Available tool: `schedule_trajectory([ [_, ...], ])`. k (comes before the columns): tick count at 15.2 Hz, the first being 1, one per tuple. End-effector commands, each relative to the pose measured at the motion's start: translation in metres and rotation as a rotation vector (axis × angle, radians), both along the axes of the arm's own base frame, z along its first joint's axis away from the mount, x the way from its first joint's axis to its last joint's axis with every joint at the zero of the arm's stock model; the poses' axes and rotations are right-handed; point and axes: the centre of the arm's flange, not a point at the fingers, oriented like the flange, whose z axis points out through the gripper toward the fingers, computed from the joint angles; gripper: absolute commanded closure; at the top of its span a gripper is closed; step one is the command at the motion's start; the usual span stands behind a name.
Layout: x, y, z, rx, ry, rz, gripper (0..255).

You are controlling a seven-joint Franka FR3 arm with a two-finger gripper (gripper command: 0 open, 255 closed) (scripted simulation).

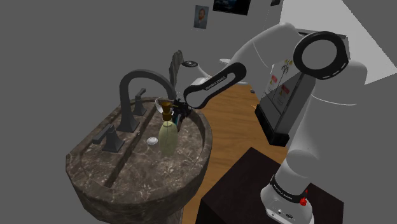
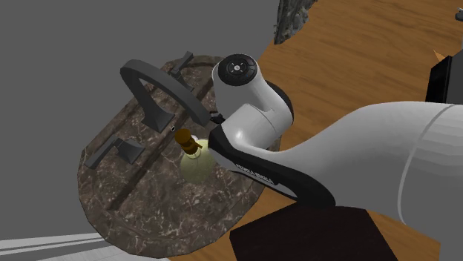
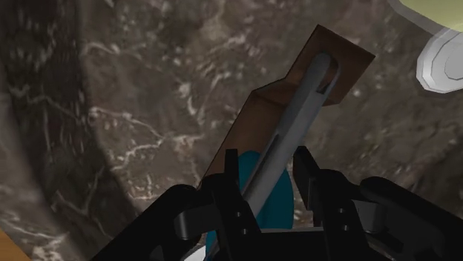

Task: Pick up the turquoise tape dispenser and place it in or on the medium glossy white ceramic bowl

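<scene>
In the wrist view the tape dispenser has a brown body, a grey bar along it and a turquoise part near my hand. My black gripper is shut on it, one finger on each side of the turquoise part. Beneath it lies the dark marble sink basin. In the shoulder view the gripper hangs low over the basin, just behind a pale green soap bottle with a brown pump. A small white round drain sits in the basin beside that bottle, and its rim lies past the dispenser's far end.
A dark arched faucet and two lever handles stand along the sink's far rim. The soap bottle stands close under my forearm. Wooden floor lies beside the sink, and a dark box stands on it.
</scene>
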Motion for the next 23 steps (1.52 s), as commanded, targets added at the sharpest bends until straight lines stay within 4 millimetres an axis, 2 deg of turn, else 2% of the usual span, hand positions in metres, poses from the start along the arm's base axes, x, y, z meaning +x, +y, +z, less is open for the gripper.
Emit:
schedule_trajectory([
  [1, 0.000, 0.001, 0.008, 0.000, 0.000, 0.000, 255],
  [23, 0.000, 0.001, 0.124, 0.000, 0.000, 0.000, 255],
])
